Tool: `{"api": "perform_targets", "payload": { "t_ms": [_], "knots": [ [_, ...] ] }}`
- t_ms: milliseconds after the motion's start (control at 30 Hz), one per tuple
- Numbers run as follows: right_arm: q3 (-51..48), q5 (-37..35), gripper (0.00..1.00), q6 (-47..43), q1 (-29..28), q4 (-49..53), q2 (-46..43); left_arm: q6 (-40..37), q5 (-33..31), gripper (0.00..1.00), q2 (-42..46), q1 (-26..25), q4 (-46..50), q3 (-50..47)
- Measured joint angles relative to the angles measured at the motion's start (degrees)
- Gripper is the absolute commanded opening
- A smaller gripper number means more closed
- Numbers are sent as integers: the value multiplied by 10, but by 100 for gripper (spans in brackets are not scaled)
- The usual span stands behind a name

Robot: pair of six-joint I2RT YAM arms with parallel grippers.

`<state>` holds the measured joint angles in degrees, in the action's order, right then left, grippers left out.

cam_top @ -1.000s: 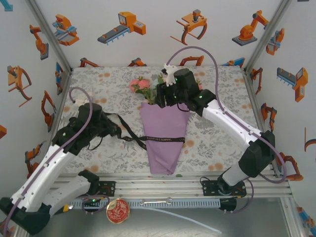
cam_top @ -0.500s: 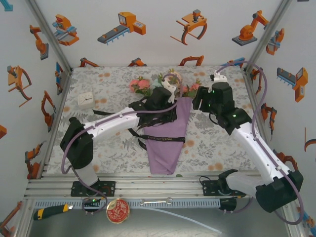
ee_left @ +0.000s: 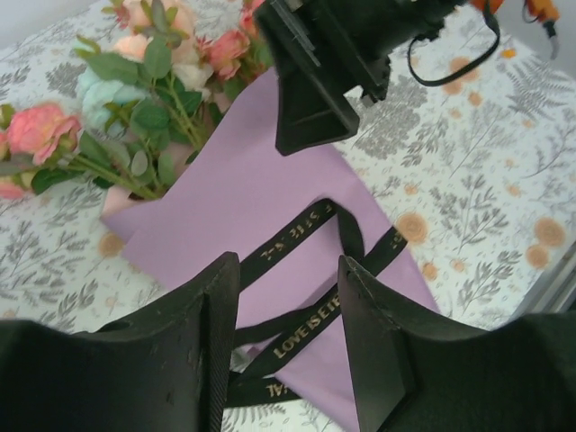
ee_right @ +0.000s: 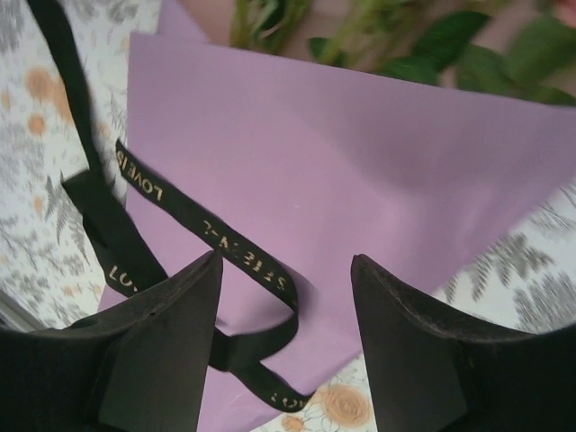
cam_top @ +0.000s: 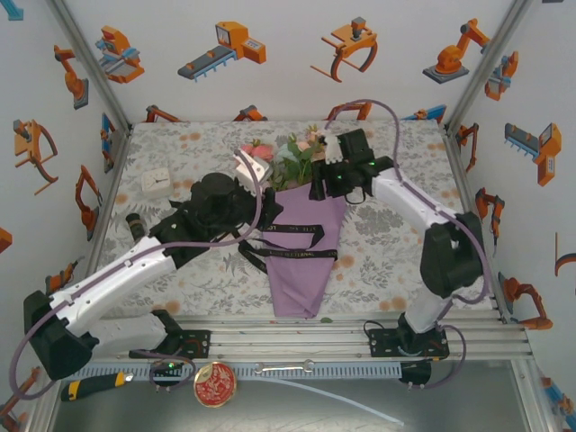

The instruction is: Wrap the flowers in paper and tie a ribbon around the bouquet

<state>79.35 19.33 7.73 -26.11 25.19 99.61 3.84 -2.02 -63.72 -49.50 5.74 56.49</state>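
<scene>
The bouquet lies in the middle of the table as a lilac paper (cam_top: 301, 270) cone, with the pink and cream flowers (cam_top: 290, 155) at its far, wide end. The black ribbon (cam_top: 290, 243) crosses the cone in two strands and loops off its left edge. My left gripper (cam_top: 255, 193) hovers at the cone's upper left, open. In its wrist view the open left gripper (ee_left: 288, 270) frames the ribbon (ee_left: 310, 319) on the paper (ee_left: 261, 198), holding nothing. My right gripper (cam_top: 317, 187) hangs over the cone's upper right. From its wrist the right gripper (ee_right: 286, 261) is open above a ribbon (ee_right: 216, 243) loop.
A small white box (cam_top: 157, 183) sits on the tablecloth at the left. The aluminium front rail (cam_top: 297, 328) bounds the near edge. Below it lie a red round tin (cam_top: 214, 382) and a yellow-handled tool (cam_top: 90, 387). Printed walls close off three sides.
The left gripper opened and let go of the ribbon, moving from the far left to the cone's upper left. The right arm swung out right and came back. A second ribbon strand now crosses the paper.
</scene>
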Motion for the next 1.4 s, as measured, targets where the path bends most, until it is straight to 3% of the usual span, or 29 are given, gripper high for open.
{"api": "perform_targets", "payload": {
  "t_ms": [167,333,600,700,833,900,1167,1400],
  "knots": [
    [52,10,59,-86,-59,50,75,7,-12,54,57,9,-1,-74],
    [109,6,60,-141,-75,107,146,19,-16,60,82,15,-1,-90],
    [121,3,51,-165,-116,167,187,28,-14,70,80,16,-2,-92],
    [121,-4,43,-166,-138,172,188,30,-14,73,77,16,-2,-92],
    [121,-25,9,-164,-151,174,192,30,-14,75,75,16,-2,-92],
    [121,-37,0,-158,-150,174,192,31,-14,76,75,16,-2,-92],
    [104,-55,0,-73,-126,108,146,26,-5,74,100,16,-2,-95],
    [22,-89,0,106,-2,-45,-26,-10,99,72,64,14,-8,-93]
  ]
}}
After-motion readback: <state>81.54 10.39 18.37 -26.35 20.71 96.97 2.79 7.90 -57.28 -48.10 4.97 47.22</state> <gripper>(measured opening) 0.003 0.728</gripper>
